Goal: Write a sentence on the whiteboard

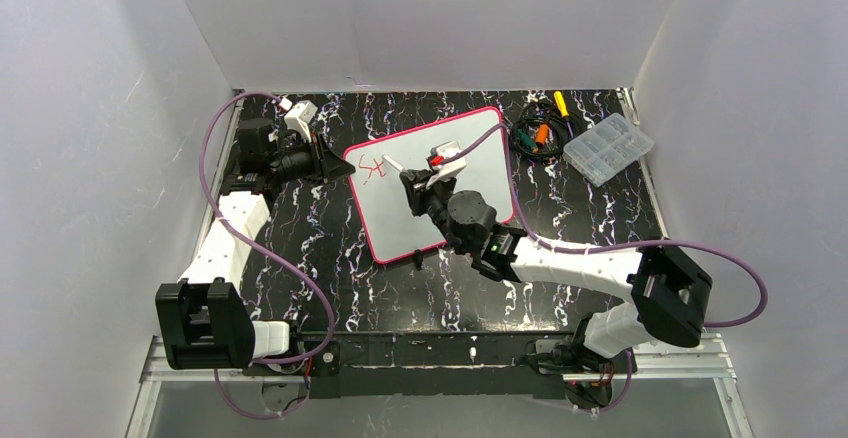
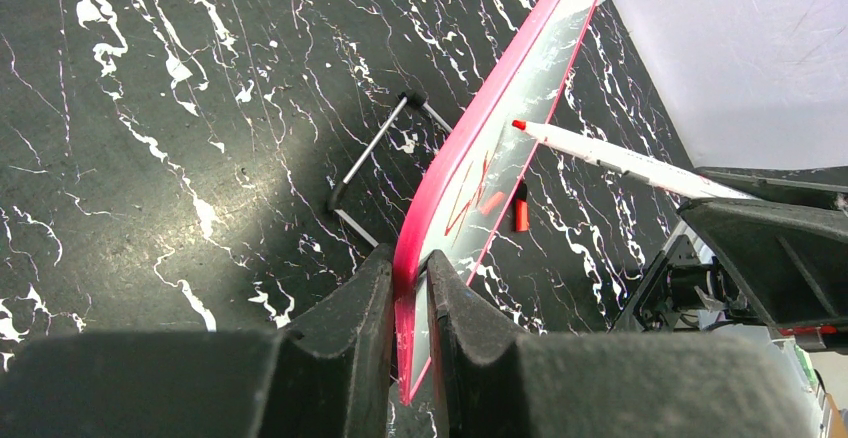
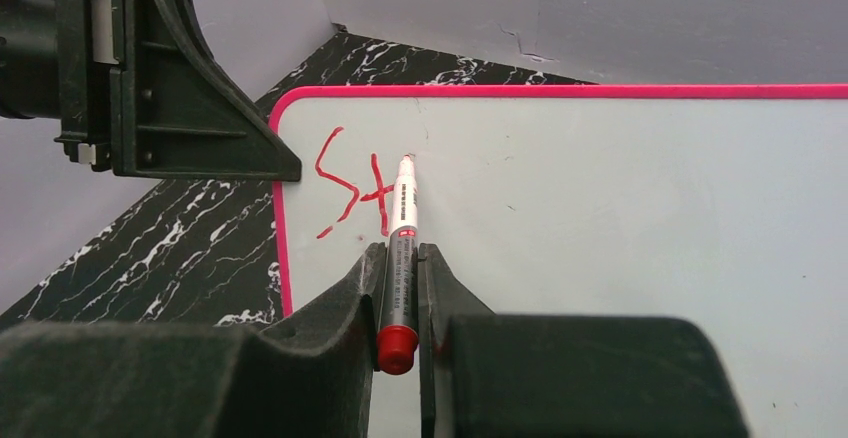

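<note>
The whiteboard (image 1: pixel 392 220) sits propped on a wire stand (image 2: pixel 370 173) in the middle of the black table (image 1: pixel 330 258); the left gripper (image 2: pixel 410 280) pinches its pink edge, fingers narrow, likely to steady it against writing pressure; the right gripper (image 3: pixel 400 263) clamps a red marker (image 3: pixel 403 213), tip just beside the sentence (image 3: pixel 352 190), so far only "St"; most of it remains, I judge.
</note>
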Robot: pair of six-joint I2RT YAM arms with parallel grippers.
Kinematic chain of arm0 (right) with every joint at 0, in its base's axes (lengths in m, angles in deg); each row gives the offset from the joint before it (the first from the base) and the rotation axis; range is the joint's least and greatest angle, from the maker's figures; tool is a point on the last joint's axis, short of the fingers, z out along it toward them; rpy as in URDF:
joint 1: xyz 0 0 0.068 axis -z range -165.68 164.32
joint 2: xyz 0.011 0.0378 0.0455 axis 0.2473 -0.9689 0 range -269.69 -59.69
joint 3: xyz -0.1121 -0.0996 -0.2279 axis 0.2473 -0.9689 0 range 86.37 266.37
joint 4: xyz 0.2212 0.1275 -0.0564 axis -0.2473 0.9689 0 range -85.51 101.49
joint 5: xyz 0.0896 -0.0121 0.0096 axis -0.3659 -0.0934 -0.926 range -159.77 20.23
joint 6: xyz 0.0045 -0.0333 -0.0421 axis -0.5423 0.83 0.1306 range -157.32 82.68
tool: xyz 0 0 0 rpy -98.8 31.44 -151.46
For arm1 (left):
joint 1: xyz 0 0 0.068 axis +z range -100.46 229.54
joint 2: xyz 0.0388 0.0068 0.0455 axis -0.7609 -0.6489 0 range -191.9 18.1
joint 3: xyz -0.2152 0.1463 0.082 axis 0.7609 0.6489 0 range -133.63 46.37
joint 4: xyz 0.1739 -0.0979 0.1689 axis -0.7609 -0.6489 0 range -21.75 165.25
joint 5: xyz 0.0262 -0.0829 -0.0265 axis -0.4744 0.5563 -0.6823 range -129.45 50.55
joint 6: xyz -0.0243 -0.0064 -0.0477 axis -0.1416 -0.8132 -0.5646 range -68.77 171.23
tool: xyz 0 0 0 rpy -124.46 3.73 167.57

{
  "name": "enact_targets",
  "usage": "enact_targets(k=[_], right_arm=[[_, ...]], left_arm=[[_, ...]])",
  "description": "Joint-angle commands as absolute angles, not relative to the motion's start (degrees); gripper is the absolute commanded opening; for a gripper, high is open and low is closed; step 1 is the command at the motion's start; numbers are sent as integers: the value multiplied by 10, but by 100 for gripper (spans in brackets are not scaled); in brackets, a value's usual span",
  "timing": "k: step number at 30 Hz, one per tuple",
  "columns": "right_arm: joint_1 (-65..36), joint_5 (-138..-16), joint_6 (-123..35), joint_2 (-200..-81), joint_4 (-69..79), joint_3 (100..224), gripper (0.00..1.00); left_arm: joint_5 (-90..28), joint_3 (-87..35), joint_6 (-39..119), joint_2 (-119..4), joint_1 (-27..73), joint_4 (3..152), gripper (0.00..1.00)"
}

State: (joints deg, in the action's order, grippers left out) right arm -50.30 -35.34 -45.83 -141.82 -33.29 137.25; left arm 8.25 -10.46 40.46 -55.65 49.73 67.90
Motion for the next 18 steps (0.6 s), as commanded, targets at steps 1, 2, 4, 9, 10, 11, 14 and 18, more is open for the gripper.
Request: enact_targets(k=[1, 2, 4, 9, 10, 11, 14, 18], right_arm=[[-501, -324, -446, -1422, -350, 1398, 1], [-501, -322, -446, -1421, -350, 1397, 1], [-500, -319, -446, -1421, -345, 1398, 1], [-499, -313, -450, -1418, -336, 1393, 1], [-499, -312, -452, -1416, -333, 1392, 1], [-499, -310, -453, -1415, -330, 1390, 1], [-499, -306, -459, -1409, -324, 1382, 1], [-499, -306, -468, -1401, -314, 1372, 1]], left_arm=[[99, -96, 413, -538, 488, 659, 0], [99, -96, 413, -538, 488, 659, 0], [99, -96, 413, -538, 488, 659, 0], [99, -96, 414, -538, 488, 659, 0], [99, -96, 414, -538, 488, 659, 0], [98, -96, 414, -537, 488, 659, 0], [99, -96, 414, -537, 488, 659, 0], [99, -96, 413, -537, 488, 659, 0]])
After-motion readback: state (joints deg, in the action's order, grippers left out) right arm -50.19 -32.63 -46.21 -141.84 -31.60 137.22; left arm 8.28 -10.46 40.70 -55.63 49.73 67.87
